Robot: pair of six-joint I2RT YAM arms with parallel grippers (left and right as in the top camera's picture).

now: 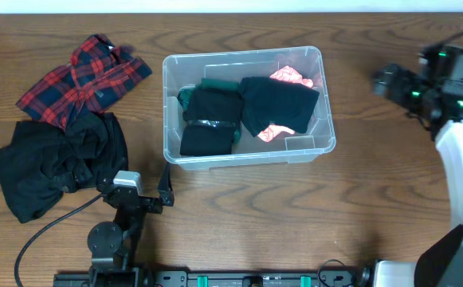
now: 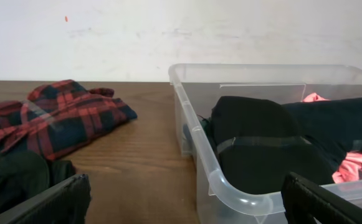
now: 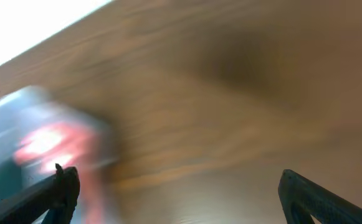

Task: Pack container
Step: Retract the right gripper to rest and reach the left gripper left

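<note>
The left pincer (image 2: 184, 196) and right pincer (image 3: 177, 190) both gape apart, empty; black garments (image 1: 279, 104) lie inside the container (image 1: 247, 157).

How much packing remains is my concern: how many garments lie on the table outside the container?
2. A red plaid shirt lies left of the container; a black garment lies bunched just below it in the overhead view, overlapping its edge. Others could be hidden beneath them.

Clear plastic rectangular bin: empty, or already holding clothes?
Partly filled: black garments and a pink item lie inside the clear bin; a red plaid shirt and black clothing pile lie outside on the wooden table.
</note>
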